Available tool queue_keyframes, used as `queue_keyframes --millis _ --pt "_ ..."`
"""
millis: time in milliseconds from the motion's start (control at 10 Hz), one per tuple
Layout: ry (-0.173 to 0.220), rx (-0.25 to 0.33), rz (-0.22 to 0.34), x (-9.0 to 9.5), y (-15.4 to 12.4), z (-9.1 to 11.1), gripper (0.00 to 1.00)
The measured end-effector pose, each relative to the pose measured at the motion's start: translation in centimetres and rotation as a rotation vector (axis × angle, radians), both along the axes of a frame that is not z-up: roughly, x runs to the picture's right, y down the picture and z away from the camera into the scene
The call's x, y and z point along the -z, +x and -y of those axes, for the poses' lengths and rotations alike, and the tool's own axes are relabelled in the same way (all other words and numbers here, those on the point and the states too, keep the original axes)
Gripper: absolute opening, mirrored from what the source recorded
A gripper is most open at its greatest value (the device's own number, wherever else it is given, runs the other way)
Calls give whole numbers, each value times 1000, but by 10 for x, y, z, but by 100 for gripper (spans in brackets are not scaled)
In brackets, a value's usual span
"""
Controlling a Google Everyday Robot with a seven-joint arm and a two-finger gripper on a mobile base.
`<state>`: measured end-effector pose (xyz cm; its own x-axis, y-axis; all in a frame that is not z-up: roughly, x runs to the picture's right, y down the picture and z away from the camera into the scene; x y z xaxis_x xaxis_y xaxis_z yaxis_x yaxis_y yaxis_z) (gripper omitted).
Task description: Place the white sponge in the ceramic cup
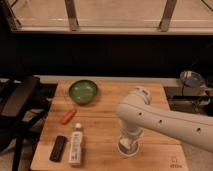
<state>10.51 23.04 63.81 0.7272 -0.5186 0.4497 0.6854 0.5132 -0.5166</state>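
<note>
One gripper [129, 144] down right over the cup [128, 147], at the drop step. Grip state: cannot tell. Next: release sponge, lift clear.

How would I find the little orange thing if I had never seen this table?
Start at the wooden table and find the green bowl near its far left side. Just in front of that bowl lies the small orange carrot-like piece, far left of the gripper over the cup. It is the only orange thing there.

wooden table [105, 122] | window [115, 12] behind | dark wall [110, 55] below | pincer [128, 145] over table
</note>
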Motion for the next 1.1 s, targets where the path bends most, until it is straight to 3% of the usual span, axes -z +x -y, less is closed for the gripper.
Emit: queue_keyframes --millis 500,1100 --pt "-69 -15 68 2 2 -13 59" --pt "-70 -27 73 1 4 -16 61"
